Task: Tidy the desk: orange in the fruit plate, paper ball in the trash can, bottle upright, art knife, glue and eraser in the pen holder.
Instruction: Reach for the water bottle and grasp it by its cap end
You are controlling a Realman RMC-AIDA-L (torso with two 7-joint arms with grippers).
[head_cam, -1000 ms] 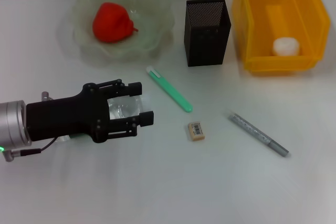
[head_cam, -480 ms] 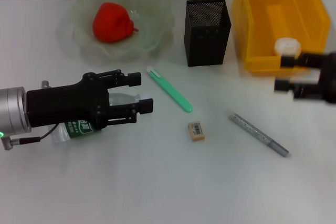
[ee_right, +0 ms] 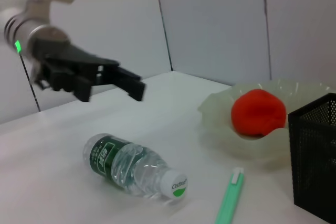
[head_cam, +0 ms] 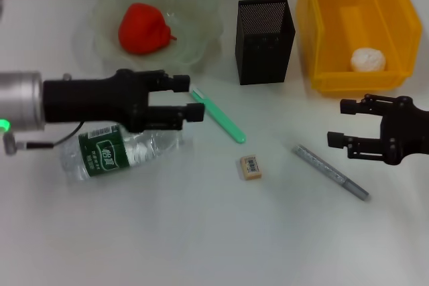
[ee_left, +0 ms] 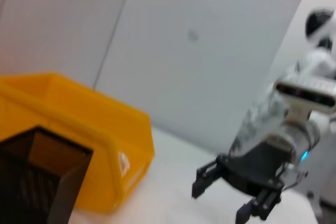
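Note:
The bottle (head_cam: 110,153) lies on its side on the table, its cap end under my left gripper (head_cam: 190,98), which hovers open above it, holding nothing. In the right wrist view the bottle (ee_right: 131,165) and the left gripper (ee_right: 131,81) are clearly apart. The orange (head_cam: 142,28) rests in the fruit plate (head_cam: 201,5). The paper ball (head_cam: 368,59) lies in the yellow trash can (head_cam: 322,38). The green art knife (head_cam: 218,117), the eraser (head_cam: 251,167) and the grey glue stick (head_cam: 330,171) lie on the table before the pen holder (head_cam: 265,31). My right gripper (head_cam: 338,123) is open above the glue's right side.
The trash can (ee_left: 79,124) and pen holder (ee_left: 37,182) stand close together at the back right, with the right gripper (ee_left: 231,192) seen beyond them in the left wrist view. Bare white table stretches along the front edge.
My left gripper has lifted off the bottle and shifted back and right, leaving the bottle lying exposed. My right gripper came in from the right and moved down from the bin toward the glue.

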